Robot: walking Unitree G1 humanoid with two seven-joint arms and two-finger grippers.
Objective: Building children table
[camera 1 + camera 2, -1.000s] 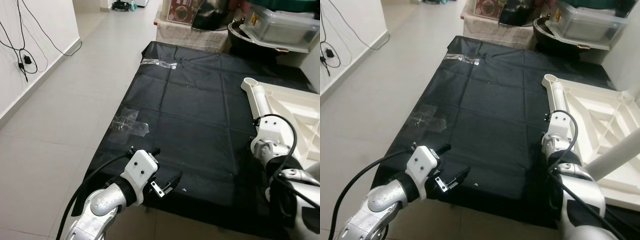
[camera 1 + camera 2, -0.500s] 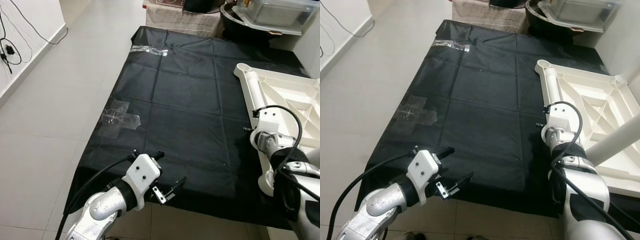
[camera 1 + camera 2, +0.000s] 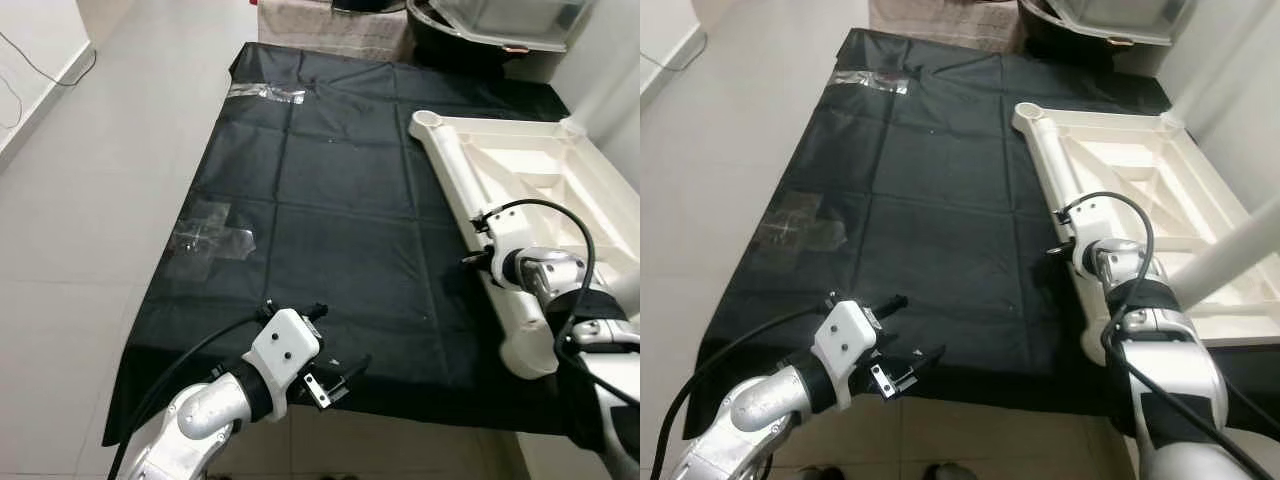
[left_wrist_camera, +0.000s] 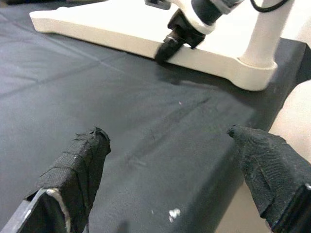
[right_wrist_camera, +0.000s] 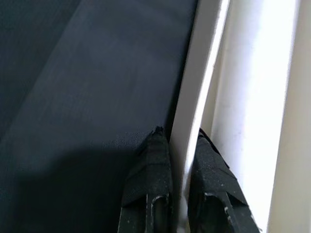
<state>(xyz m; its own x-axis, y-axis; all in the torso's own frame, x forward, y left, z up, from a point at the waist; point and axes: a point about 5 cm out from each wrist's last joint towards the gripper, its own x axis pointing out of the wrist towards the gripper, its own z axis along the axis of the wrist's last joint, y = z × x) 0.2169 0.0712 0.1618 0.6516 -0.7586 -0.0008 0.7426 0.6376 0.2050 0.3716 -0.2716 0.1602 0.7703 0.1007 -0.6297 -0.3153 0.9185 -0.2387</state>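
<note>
A white plastic children's table (image 3: 520,170) lies upside down on a black sheet (image 3: 340,200) over a raised work surface, at the right. One white leg (image 3: 1230,250) stands up from its near corner. My right gripper (image 5: 177,138) is shut on the table's near long rim (image 5: 194,97), one finger on each side; it also shows at the rim as gripper (image 3: 470,262). My left gripper (image 3: 335,342) hangs open over the sheet's near edge with nothing between its fingers (image 4: 80,165).
Two clear tape patches (image 3: 210,238) (image 3: 265,93) stick to the sheet's left side. Grey tiled floor (image 3: 80,200) runs along the left. Storage tubs and a cloth-covered box (image 3: 480,15) stand at the sheet's far end. A pale wall (image 3: 620,90) is on the right.
The camera has swung right and tilted down, so the table shows more fully. My right gripper stays at the table's rim. The left gripper keeps its open pose.
</note>
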